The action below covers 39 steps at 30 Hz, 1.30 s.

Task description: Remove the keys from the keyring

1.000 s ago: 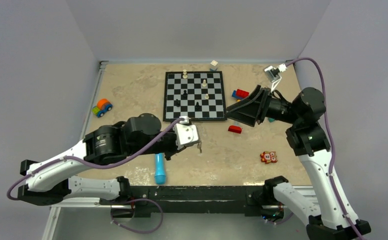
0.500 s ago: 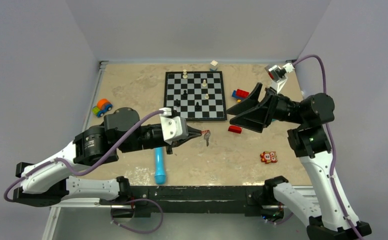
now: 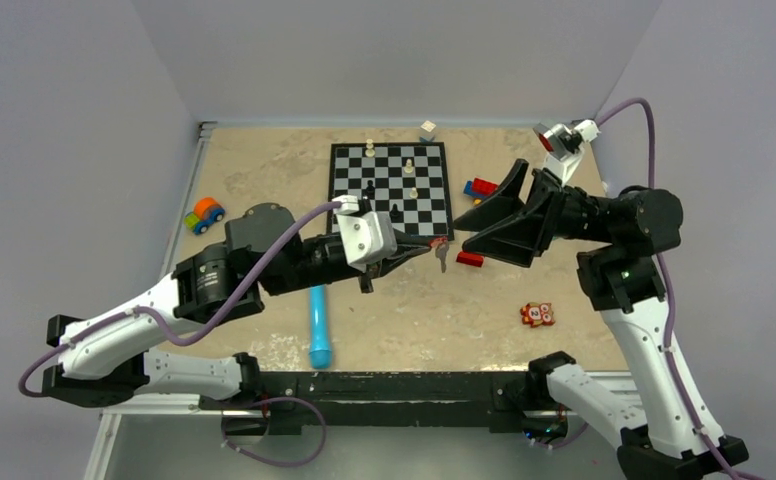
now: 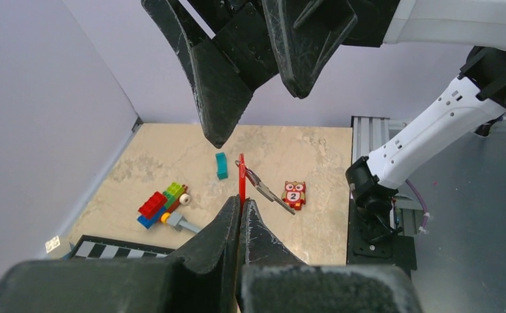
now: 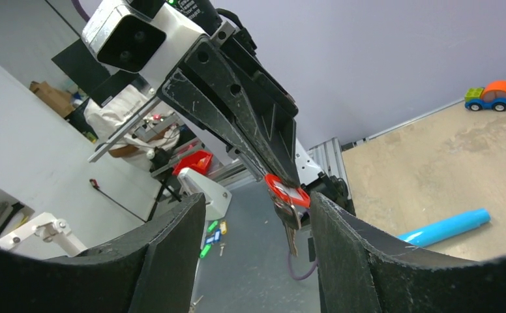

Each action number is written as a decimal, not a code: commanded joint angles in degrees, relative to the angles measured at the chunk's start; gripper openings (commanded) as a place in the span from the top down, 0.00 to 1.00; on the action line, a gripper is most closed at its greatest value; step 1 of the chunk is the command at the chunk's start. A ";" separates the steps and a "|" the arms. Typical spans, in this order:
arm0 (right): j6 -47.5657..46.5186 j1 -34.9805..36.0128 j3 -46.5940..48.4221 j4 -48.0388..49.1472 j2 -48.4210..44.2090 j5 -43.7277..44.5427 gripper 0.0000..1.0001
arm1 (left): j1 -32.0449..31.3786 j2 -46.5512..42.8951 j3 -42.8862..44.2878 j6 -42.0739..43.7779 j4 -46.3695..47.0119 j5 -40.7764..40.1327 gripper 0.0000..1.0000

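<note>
Clamping the keyring (image 4: 241,175), the left gripper (image 4: 240,202) hides its near end.

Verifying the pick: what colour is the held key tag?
Red key tag, white centre; right wrist view.

keyring (image 5: 288,193): red, white label
key (image 4: 273,197): silver-grey
chessboard (image 3: 349,170): black-and-white checks
tube (image 3: 319,325): blue
car (image 3: 204,214): orange, blue, green
owl (image 3: 536,315): orange, white belly
table (image 3: 264,170): beige, mottled
</note>
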 commanded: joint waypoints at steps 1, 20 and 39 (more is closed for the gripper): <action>1.35 0.79 2.38 4.03 0.94 -1.16 0.38 | 0.13 1.21 2.93 -0.69 6.62 -1.57 1.00; -0.32 1.97 2.21 2.54 2.29 0.31 0.56 | 0.09 2.42 4.03 0.03 10.68 -3.75 1.00; -4.32 2.88 3.33 -4.34 2.04 1.99 0.95 | 0.16 2.61 3.55 -0.22 10.47 -4.20 1.00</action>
